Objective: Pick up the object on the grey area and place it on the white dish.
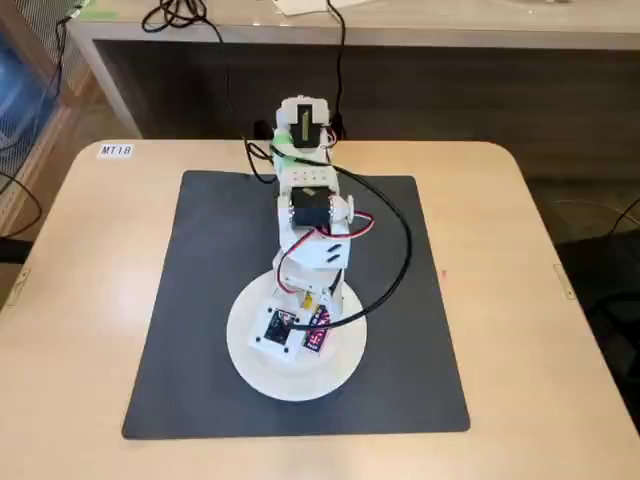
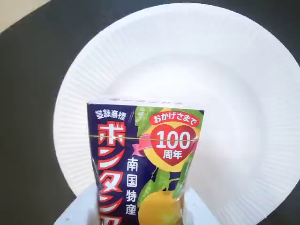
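Working from the left in the fixed view, we see the bench (image 1: 90, 250) bare on that side, then the mat (image 1: 200, 320), and near its middle the dish (image 1: 250, 360) with the arm reaching over it from the far edge. The pincer (image 1: 300, 330) hangs just above the dish and has the box (image 1: 318, 340) clamped between its fingers, so it is closed down to the box's width. In the wrist view we read the same thing: dark mat (image 2: 28, 70) at left, then the dish (image 2: 225, 93) filling most of the frame, and the box (image 2: 140, 159) held upright in front of the lens, its printed face toward the camera, with a white finger (image 2: 79, 211) showing at the lower left. We judge that the box is over the dish, but we cannot tell whether its far end touches the dish yet. The main risk we see is in the letting go: if the pincer opens while the box stands on end above the surface, it may tip and slide on the smooth dish, perhaps over the rim. The dish looks light, so pressing down too far could shift or tilt it. On the right in the fixed view, the black cable (image 1: 400, 250) loops wide of the arm; we think it could drag on the dish when the arm pulls back.
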Controlling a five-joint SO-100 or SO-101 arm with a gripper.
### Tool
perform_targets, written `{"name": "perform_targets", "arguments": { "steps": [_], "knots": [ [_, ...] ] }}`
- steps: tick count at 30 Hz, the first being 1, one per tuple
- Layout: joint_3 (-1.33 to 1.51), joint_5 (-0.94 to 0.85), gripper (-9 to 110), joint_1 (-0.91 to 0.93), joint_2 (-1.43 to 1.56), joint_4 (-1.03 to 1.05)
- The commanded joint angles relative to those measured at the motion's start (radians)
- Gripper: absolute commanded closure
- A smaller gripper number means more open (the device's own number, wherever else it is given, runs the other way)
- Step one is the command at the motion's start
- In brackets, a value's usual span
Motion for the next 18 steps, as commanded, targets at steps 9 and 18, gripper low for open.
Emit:
{"name": "perform_targets", "arguments": {
  "steps": [9,18],
  "knots": [
    [-0.055,0.014,80,0.046,-0.029,0.006],
    [-0.052,0.023,69,0.06,-0.052,0.012]
  ]
}}
